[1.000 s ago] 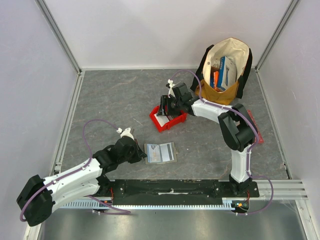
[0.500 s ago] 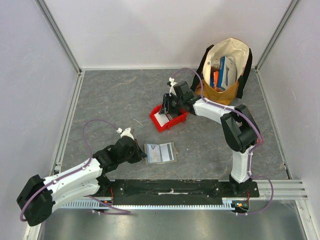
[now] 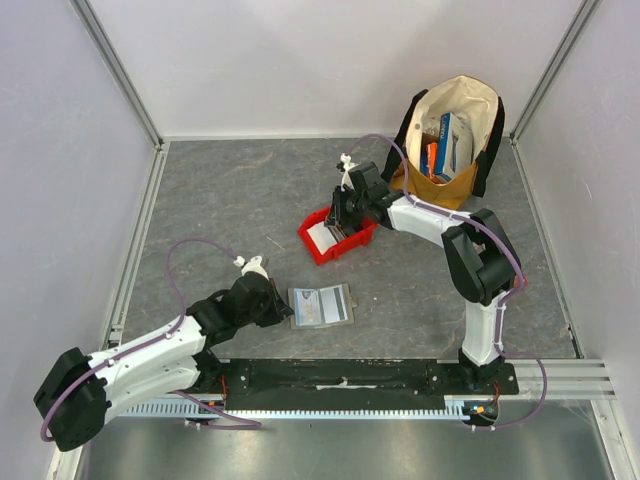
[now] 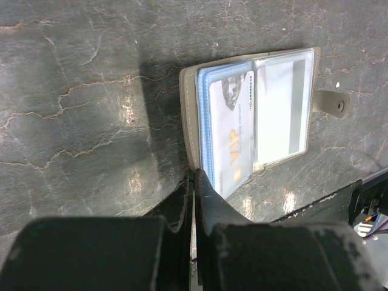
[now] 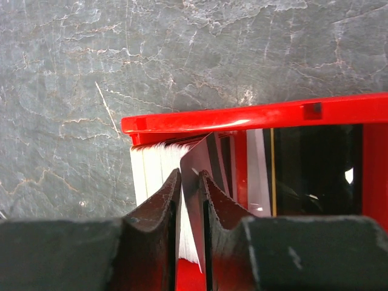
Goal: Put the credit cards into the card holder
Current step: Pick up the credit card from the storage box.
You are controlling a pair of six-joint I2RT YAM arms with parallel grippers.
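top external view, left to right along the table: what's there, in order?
Left gripper → open card holder → red bin with the right gripper in it → tan bag of boxes.

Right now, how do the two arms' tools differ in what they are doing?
The left tool is shut, pressing the edge of the open grey-olive card holder on the table. The right tool reaches into the red plastic bin, nearly closed around a dark card. Both point downward.
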